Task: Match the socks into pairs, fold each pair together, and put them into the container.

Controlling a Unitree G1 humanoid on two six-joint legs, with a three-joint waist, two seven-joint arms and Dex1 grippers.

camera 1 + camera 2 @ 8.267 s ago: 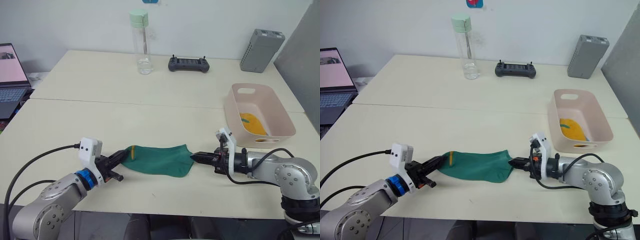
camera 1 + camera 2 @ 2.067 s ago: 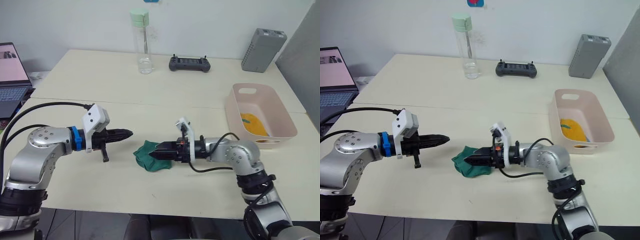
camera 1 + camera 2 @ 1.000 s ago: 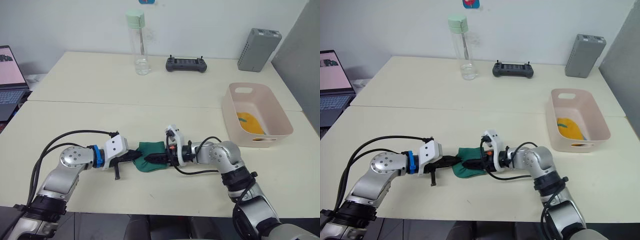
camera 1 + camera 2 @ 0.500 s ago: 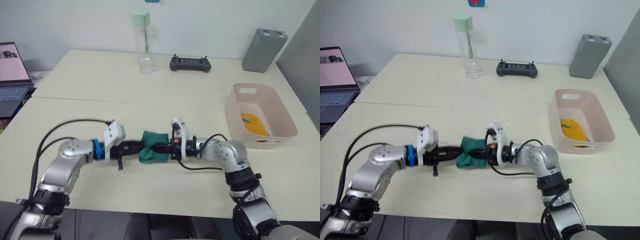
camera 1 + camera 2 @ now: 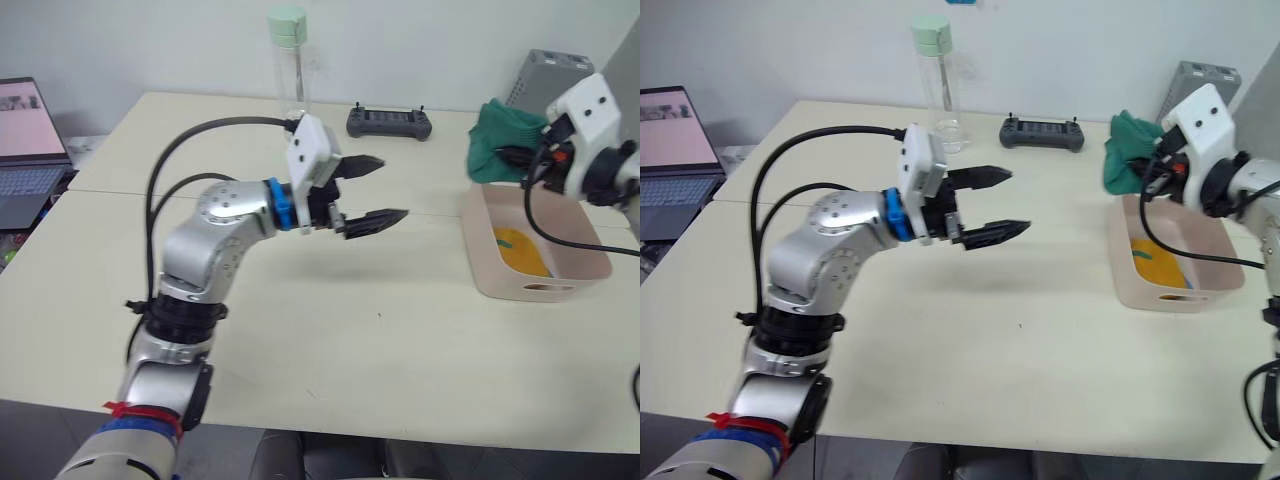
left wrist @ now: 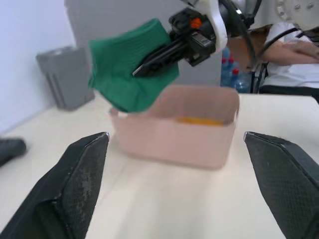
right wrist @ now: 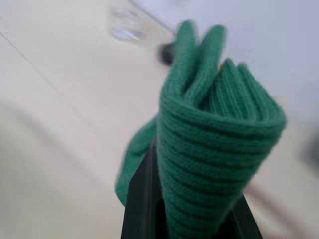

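A folded bundle of dark green socks [image 5: 497, 133] hangs in the air over the far-left end of the pale pink container [image 5: 482, 262], with my right gripper [image 5: 503, 153] shut on it. The right wrist view shows the ribbed green fold [image 7: 214, 149] pinched against a black finger [image 7: 142, 199]. A mustard-yellow sock [image 5: 521, 247] lies inside the container. My left gripper [image 5: 392, 187] is raised above the table's middle, open and empty, pointing toward the container. In the left wrist view its fingertips [image 6: 94, 149] frame the container [image 6: 174, 147] and the green socks [image 6: 132, 69].
At the table's far side stand a clear bottle with a green cap [image 5: 287, 60], a black controller [image 5: 390, 122] and a grey ribbed box [image 5: 545, 75]. A laptop [image 5: 25, 140] sits at the far left. A seated person [image 6: 294, 55] is behind the container in the left wrist view.
The right gripper has lifted the folded green socks off the table and carried them right, over the container. The left gripper has let go, opened wide and risen. The camera shifted too.
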